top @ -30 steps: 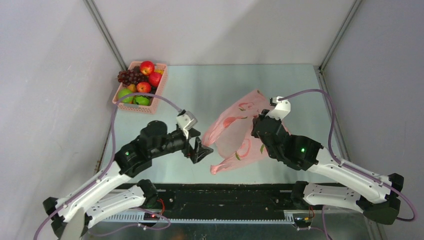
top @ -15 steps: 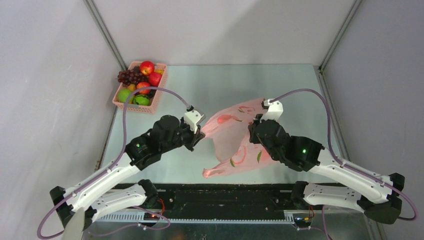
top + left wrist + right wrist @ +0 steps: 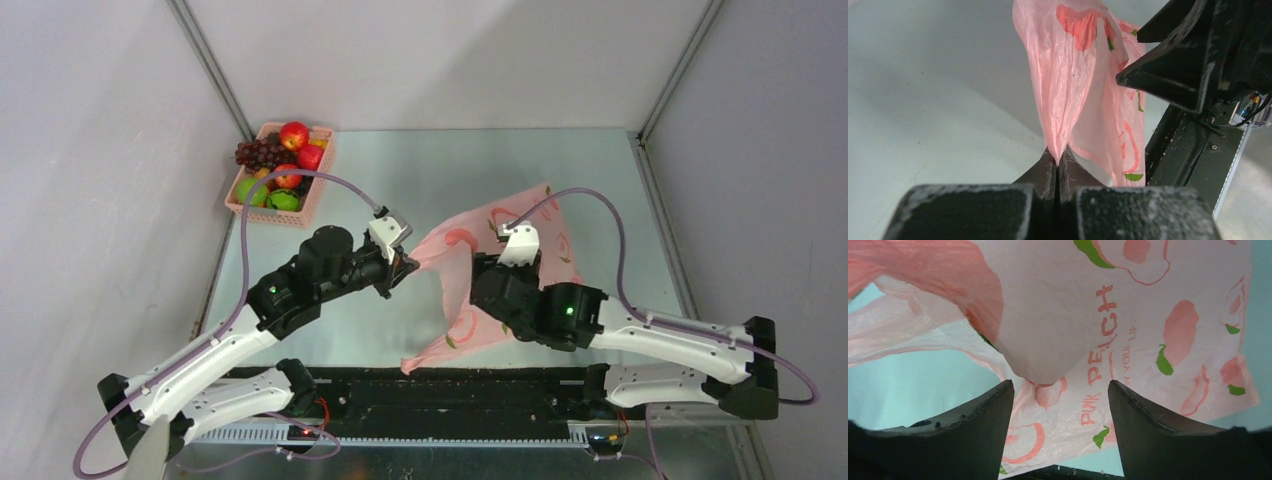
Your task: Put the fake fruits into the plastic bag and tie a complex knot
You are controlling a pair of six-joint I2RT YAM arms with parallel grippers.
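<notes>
- The thin, translucent pink plastic bag with peach prints (image 3: 455, 245) hangs over the grey surface (image 3: 420, 170), well apart from the pink lattice basket (image 3: 300, 213).
- The left end effector (image 3: 1057, 172), on the bag's side nearest that basket, is clamped on a gathered edge of the bag.
- The right end effector (image 3: 1058, 387) has its fingers apart, and a fold of the bag hangs between them.
- The glossy plastic fruits (image 3: 293, 135) lie inside the basket.
</notes>
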